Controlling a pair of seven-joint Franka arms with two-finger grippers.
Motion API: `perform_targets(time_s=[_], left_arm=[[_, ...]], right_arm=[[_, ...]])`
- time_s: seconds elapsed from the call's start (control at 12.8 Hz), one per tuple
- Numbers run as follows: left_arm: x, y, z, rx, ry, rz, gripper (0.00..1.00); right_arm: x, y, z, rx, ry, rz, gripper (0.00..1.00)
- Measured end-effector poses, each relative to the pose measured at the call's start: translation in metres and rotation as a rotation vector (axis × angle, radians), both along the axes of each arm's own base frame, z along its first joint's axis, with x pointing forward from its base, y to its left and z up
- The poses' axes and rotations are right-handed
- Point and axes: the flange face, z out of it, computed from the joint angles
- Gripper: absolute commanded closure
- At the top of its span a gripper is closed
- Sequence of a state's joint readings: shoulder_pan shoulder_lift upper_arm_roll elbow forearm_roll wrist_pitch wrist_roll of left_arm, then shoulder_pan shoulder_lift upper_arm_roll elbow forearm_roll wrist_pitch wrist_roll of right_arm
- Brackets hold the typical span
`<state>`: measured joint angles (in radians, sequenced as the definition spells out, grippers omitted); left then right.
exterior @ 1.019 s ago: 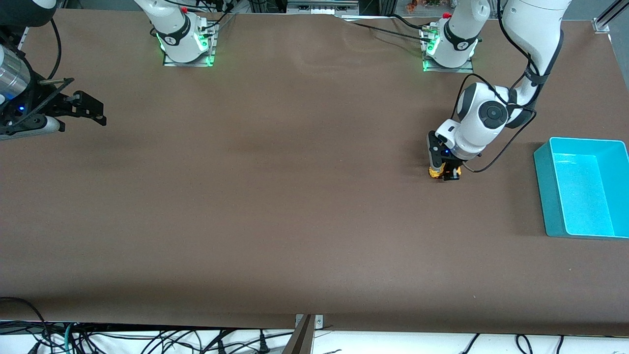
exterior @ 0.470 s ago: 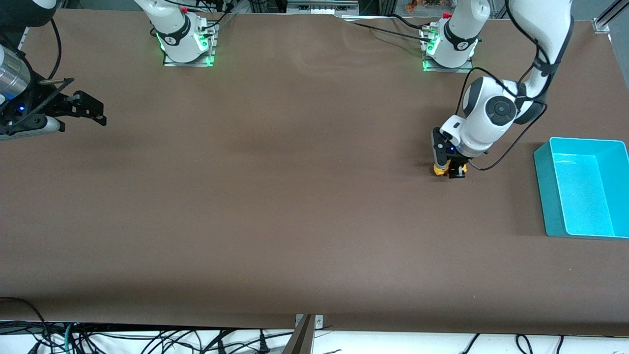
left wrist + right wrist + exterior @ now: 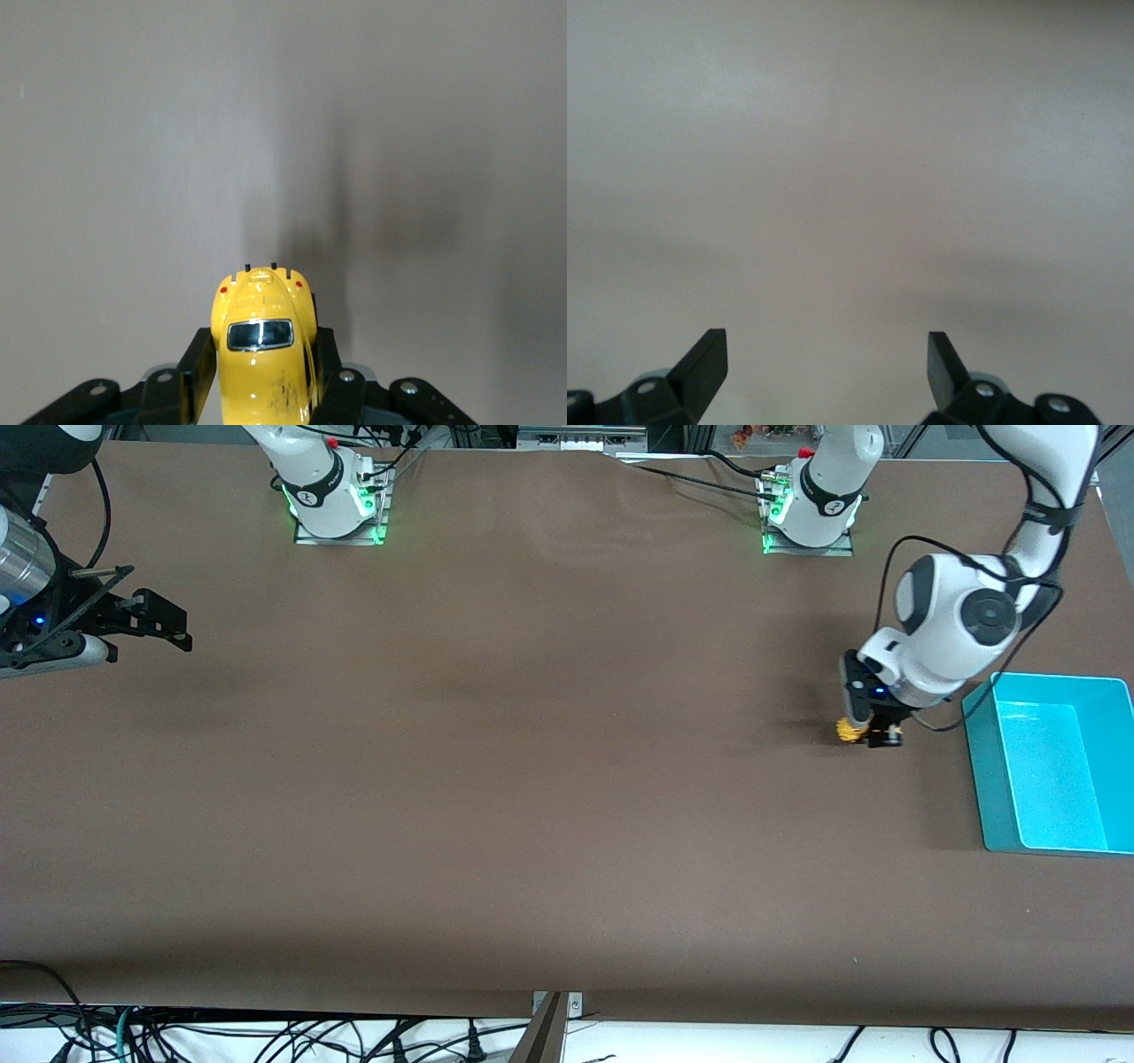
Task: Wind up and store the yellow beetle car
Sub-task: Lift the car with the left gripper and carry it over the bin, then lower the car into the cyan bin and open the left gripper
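Observation:
My left gripper (image 3: 868, 735) is shut on the yellow beetle car (image 3: 851, 731) and holds it just over the brown table, beside the teal bin (image 3: 974, 731). In the left wrist view the car (image 3: 262, 345) sits between the two black fingers (image 3: 197, 372), its dark window and rounded body pointing away from the gripper (image 3: 262, 376). My right gripper (image 3: 164, 624) waits open and empty at the right arm's end of the table. In the right wrist view its gripper (image 3: 826, 363) shows wide apart over bare table.
The teal bin stands open at the left arm's end of the table, its inside (image 3: 1059, 775) holding nothing visible. The two arm bases (image 3: 337, 496) stand along the edge farthest from the front camera. Cables hang below the edge nearest it.
My left gripper has carried the yellow car along the table toward the teal bin. The right arm has not moved.

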<state>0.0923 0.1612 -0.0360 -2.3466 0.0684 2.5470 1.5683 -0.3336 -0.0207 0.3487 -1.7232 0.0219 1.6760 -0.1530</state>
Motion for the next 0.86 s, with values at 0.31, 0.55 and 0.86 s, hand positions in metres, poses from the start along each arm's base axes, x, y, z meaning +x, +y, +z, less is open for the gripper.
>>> perform_targets(time_s=[0.31,0.55,0.86], left_arm=[[0.010,0.132,0.054,0.019,0.016,-0.019,0.70],[-0.008,0.219,0.086,0.021,0.038,-0.008,0.70],[-0.045,0.289,0.068,-0.015,0.061,0.046,0.70]], right_arm=[[0.000,0.000,-0.003,0.000,0.006,0.000,0.00],[0.000,0.000,-0.003,0.000,0.007,0.000,0.00],[0.000,0.002,-0.003,0.003,0.006,0.003,0.00]])
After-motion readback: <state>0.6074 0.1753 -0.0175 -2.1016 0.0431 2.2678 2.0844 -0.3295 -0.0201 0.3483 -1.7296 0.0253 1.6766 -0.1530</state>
